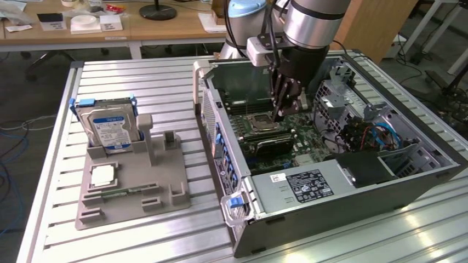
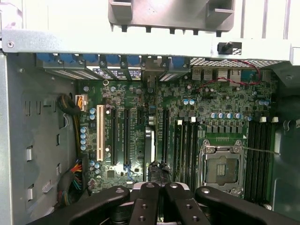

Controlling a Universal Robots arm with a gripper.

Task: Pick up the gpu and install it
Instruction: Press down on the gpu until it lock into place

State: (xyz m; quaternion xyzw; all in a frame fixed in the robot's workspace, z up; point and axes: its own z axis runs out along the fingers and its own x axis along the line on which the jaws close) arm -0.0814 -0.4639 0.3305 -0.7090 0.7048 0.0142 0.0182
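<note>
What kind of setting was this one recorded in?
Most likely a robotics lab or workshop bench for PC assembly: an opened computer case lies on a slatted metal table, a grey parts fixture holds a hard drive, and wooden desks stand behind.

Bright, even room light fills the exterior view, with white glare streaks on the slatted metal table near the exterior view's right. The inside of the computer case is darker but clearly visible. In the wrist view the case's metal rail is overexposed, the motherboard dimmer and slightly soft.
</note>
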